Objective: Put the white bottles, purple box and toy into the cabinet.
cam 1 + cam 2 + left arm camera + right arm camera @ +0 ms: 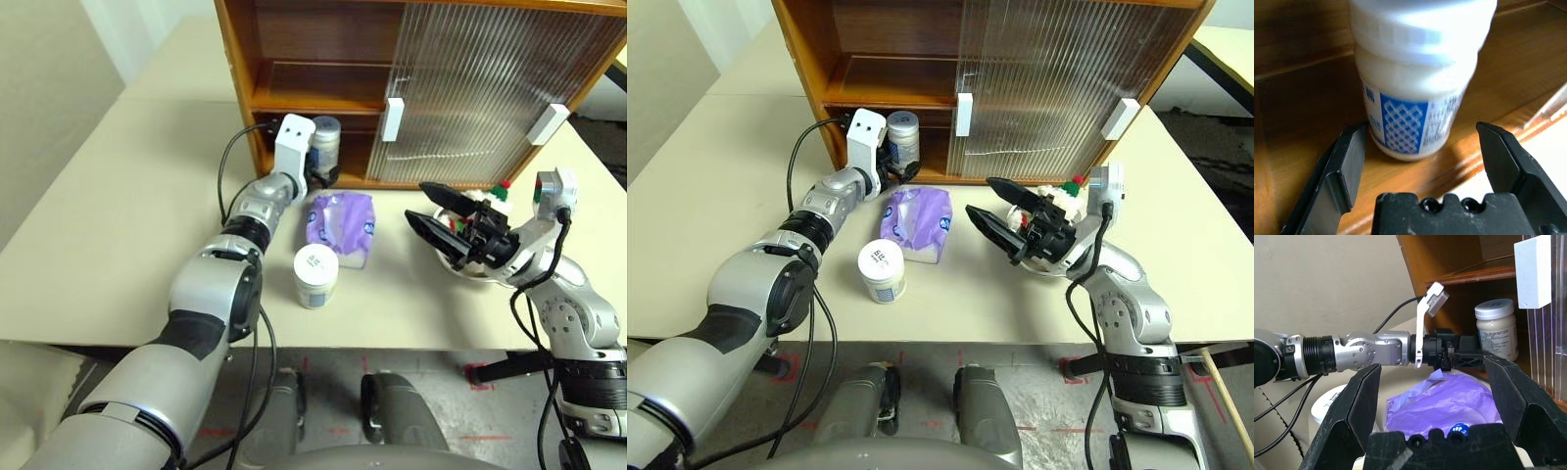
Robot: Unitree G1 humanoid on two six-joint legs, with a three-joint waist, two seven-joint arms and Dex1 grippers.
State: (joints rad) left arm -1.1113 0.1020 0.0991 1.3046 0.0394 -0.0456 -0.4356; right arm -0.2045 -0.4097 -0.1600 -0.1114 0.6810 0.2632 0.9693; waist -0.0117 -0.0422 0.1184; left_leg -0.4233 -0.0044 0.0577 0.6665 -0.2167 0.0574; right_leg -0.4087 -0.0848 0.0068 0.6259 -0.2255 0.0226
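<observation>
Bottle one (325,140) stands in the cabinet (294,59), between your left jaws, which are wide and let go. Bottle two (315,276) waits on the tabletop (118,245), right beside that arm, nearer than the box (342,227). Your right jaws hang wide over the toy (498,192).

Pale cream table (118,225) in a plainly lit room

The table's broad matte top reaches toward a light wall at the far left. Below its near edge lies a grey speckled floor (1058,411) marked with red tape lines. At the far right a second pale tabletop (1225,44) stands over darker flooring.
</observation>
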